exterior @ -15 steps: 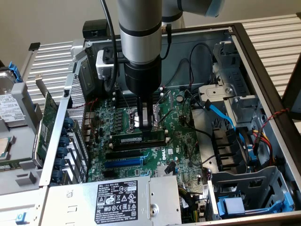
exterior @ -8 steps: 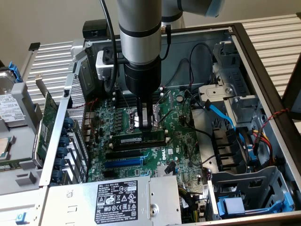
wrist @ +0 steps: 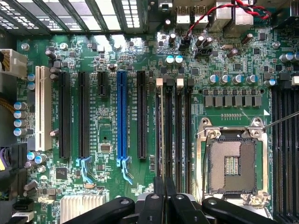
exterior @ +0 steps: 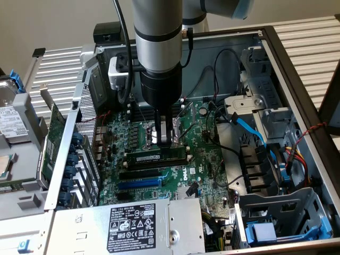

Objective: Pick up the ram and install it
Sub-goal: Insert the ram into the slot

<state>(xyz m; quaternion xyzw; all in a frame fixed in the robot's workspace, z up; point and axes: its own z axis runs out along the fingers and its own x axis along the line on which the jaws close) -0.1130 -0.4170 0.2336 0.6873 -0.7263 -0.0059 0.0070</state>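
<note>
The ram (exterior: 156, 158) is a long thin green stick with a small white label. It stands on edge in the memory slot nearest the black and blue expansion slots on the motherboard (exterior: 207, 159). In the wrist view the ram (wrist: 160, 135) appears edge-on in that slot, between white end clips. My gripper (exterior: 166, 141) hangs straight down over the ram's middle, shut, with nothing between its fingers (wrist: 159, 200). The fingertips are just above the stick's top edge; I cannot tell whether they touch it.
The open CPU socket (wrist: 232, 161) lies beside the memory slots. A grey power supply (exterior: 133, 226) borders the board in front. A blue cable (exterior: 252, 133) and a drive cage (exterior: 281, 212) fill the exterior view's right. A green card (exterior: 53, 143) leans outside the case at the left.
</note>
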